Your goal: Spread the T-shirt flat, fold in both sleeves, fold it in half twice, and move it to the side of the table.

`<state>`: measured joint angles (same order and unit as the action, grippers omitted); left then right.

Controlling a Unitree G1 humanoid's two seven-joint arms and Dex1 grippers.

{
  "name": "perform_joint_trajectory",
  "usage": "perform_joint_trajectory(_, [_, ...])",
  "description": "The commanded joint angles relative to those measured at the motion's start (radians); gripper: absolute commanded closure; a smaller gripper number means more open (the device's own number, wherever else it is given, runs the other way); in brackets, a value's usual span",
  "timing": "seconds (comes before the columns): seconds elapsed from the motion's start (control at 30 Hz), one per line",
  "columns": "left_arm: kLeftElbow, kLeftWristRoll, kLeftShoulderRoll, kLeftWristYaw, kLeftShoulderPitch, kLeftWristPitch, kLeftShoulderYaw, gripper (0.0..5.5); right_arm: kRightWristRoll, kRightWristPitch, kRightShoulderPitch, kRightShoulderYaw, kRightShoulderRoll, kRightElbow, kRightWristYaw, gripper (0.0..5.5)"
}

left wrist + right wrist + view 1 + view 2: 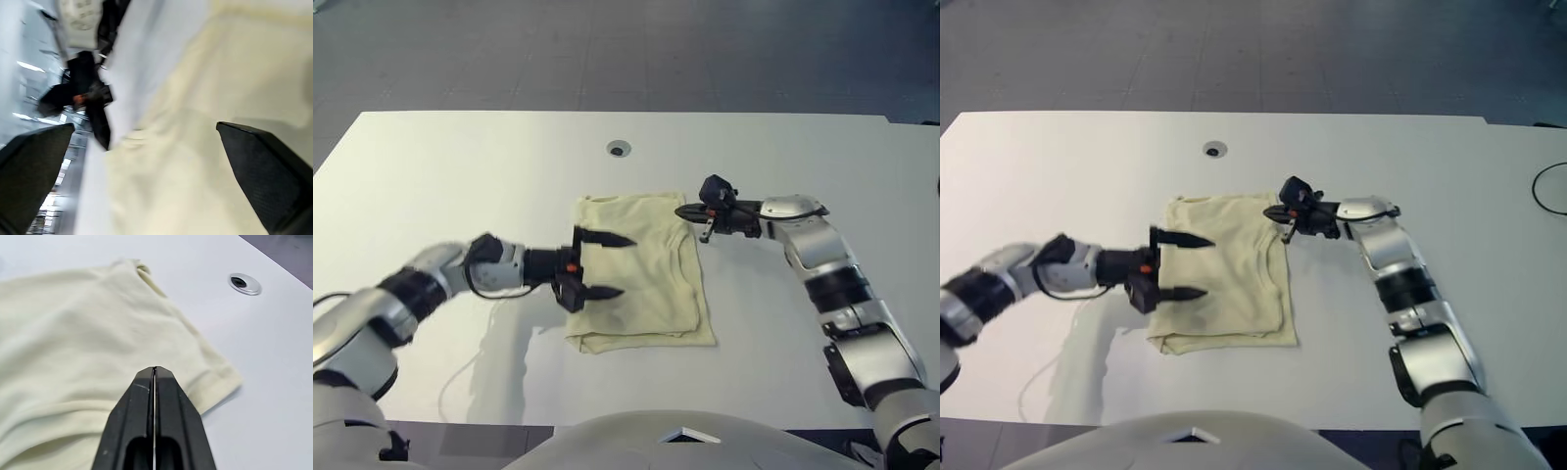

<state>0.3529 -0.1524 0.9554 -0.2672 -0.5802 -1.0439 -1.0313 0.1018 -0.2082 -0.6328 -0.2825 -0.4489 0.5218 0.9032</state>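
Observation:
A pale yellow T-shirt [641, 274] lies folded into a rough rectangle on the white table [460, 176]. My left gripper [619, 265] hovers over the shirt's left part, open, with one black finger [264, 166] on each side and nothing between them. My right gripper [683, 211] sits at the shirt's far right corner, shut and empty, its tips just above the cloth [88, 342]. The shirt [1234, 274] shows a doubled hem along its near edge.
A round metal cable grommet [619, 149] is set in the table beyond the shirt. The thin shadow of a cable [460, 377] lies on the table near the left arm. A black cable loop [1547, 186] sits at the far right edge.

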Motion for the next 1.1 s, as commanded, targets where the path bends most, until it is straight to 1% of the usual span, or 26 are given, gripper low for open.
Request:
perform_joint_trajectory(0.03, [-0.086, 0.049, 0.012, -0.137, 0.100, 0.093, 0.081, 0.11, -0.033, 0.106, -0.099, 0.030, 0.061, 0.205, -0.033, 5.50])
perform_joint_trajectory(0.17, [-0.127, 0.052, -0.004, -0.227, 0.190, 0.132, 0.145, 0.11, -0.074, 0.181, -0.164, 0.041, 0.095, 0.385, -0.060, 5.50])
perform_joint_trajectory(0.33, [-0.119, 0.034, -0.033, -0.308, 0.247, 0.161, 0.223, 0.11, -0.154, 0.230, -0.188, 0.020, 0.099, 0.515, -0.087, 5.50])
perform_joint_trajectory(0.47, [-0.111, 0.024, -0.042, -0.365, 0.296, 0.177, 0.267, 0.11, -0.205, 0.257, -0.191, 0.021, 0.083, 0.574, -0.121, 5.50])
perform_joint_trajectory(0.73, [-0.095, 0.004, -0.076, -0.428, 0.322, 0.168, 0.353, 0.11, -0.181, 0.306, -0.209, 0.094, 0.087, 0.584, -0.141, 5.50])
perform_joint_trajectory(0.83, [-0.102, 0.015, -0.087, -0.440, 0.322, 0.156, 0.388, 0.11, -0.134, 0.316, -0.199, 0.146, 0.088, 0.538, -0.108, 5.50])
perform_joint_trajectory(0.93, [-0.134, 0.051, -0.093, -0.427, 0.317, 0.136, 0.454, 0.11, -0.070, 0.273, -0.156, 0.194, 0.065, 0.401, -0.040, 5.50])
perform_joint_trajectory(1.0, [-0.178, 0.099, -0.089, -0.424, 0.323, 0.137, 0.503, 0.11, -0.032, 0.210, -0.089, 0.218, 0.034, 0.240, -0.013, 5.50])
perform_joint_trajectory(1.1, [-0.281, 0.213, -0.079, -0.432, 0.349, 0.172, 0.566, 0.10, 0.010, 0.094, 0.055, 0.249, -0.023, -0.077, -0.012, 5.03])
